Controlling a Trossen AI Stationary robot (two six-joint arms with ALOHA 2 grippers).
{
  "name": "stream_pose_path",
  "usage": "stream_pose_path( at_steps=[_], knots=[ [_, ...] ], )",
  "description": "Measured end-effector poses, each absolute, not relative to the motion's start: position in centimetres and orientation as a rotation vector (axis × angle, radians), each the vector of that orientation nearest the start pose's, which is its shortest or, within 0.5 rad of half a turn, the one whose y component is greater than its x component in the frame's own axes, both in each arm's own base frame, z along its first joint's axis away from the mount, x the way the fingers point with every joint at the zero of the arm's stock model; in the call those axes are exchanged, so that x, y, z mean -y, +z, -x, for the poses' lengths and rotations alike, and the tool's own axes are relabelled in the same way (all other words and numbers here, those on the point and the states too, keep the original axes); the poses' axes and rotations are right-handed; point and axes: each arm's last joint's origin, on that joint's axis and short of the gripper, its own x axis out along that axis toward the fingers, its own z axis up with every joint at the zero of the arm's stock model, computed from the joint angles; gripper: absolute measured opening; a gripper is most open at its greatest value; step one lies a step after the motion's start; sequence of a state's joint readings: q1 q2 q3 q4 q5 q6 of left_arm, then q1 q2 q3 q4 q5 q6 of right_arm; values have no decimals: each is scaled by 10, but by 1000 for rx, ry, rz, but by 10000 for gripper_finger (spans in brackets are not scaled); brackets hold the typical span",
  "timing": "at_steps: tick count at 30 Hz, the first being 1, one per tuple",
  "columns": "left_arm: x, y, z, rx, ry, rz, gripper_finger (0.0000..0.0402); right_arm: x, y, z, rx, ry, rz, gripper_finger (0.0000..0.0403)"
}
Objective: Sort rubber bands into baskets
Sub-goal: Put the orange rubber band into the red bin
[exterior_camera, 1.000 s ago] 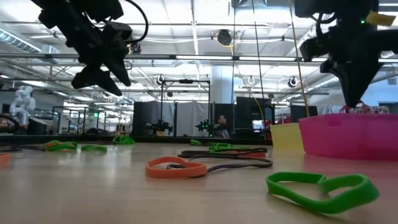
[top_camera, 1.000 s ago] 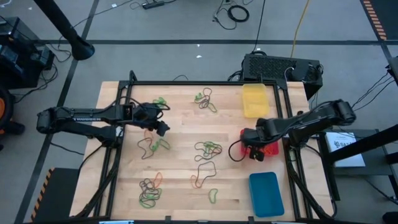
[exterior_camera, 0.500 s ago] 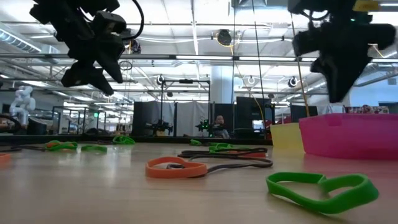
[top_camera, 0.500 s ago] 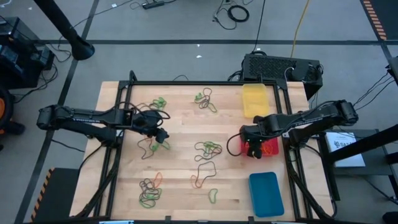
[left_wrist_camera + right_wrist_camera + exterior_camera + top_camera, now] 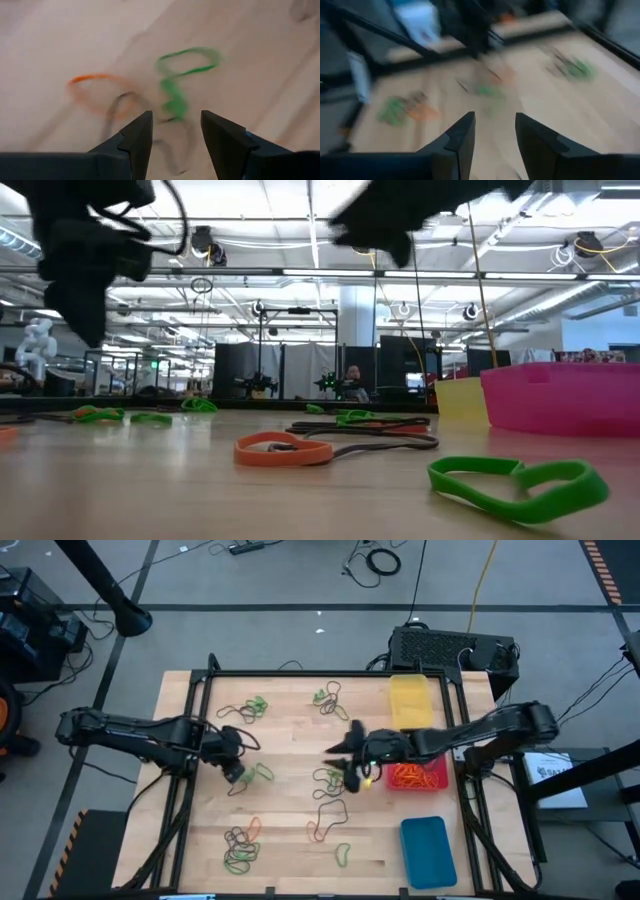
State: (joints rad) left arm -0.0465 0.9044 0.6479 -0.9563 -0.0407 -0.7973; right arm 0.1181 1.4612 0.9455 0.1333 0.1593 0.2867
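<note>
Rubber bands in orange, green and dark lie in loose clusters across the wooden table point(image 5: 290, 820). My left gripper point(image 5: 236, 764) hovers open, pointing down over a green band point(image 5: 182, 75), an orange band point(image 5: 95, 92) and a dark band point(image 5: 175, 147). My right gripper point(image 5: 346, 762) is open near the table's middle, beside a cluster of bands point(image 5: 335, 780); nothing is between its fingers point(image 5: 495, 132). The red basket point(image 5: 436, 780) holds orange bands. The yellow basket point(image 5: 411, 700) stands behind it and the blue basket point(image 5: 428, 852) in front.
A black frame point(image 5: 300, 674) runs round the table's edges. A black box point(image 5: 450, 648) stands behind the yellow basket. In the low view an orange band point(image 5: 285, 448) and a green band point(image 5: 520, 480) lie close to the near edge, and the red basket point(image 5: 560, 395) rises at the right.
My right gripper has swung from above the red basket toward the table's middle, tipped up from pointing down to nearly level, and opened. My left gripper has gone a little toward the near edge and tipped further down over the bands below it.
</note>
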Motion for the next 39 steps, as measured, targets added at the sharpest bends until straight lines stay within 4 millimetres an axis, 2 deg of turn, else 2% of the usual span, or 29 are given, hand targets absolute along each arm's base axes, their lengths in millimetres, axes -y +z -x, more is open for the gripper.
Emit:
stream_pose_path(
  at_steps=[5,10,15,19,25,30,36,39],
  knots=[
    [6,215,-131,-1198,549,514,175,-54,233,-366,-211,58,-195,134],
    [7,215,-131,-1207,492,437,175,-78,203,-421,-248,93,-136,134],
    [8,215,-132,-1226,424,365,175,-97,186,-480,-319,121,-10,134],
    [9,215,-132,-1238,384,345,175,-107,177,-513,-421,133,44,134],
    [9,215,-132,-1241,367,326,175,-124,164,-541,-465,252,97,134],
    [9,215,-132,-1243,364,326,175,-134,138,-557,-463,279,114,134],
    [9,215,-132,-1246,358,331,175,-137,105,-561,-516,278,120,134],
    [9,215,-132,-1246,359,333,175,-136,98,-559,-571,279,124,134]
  ],
)
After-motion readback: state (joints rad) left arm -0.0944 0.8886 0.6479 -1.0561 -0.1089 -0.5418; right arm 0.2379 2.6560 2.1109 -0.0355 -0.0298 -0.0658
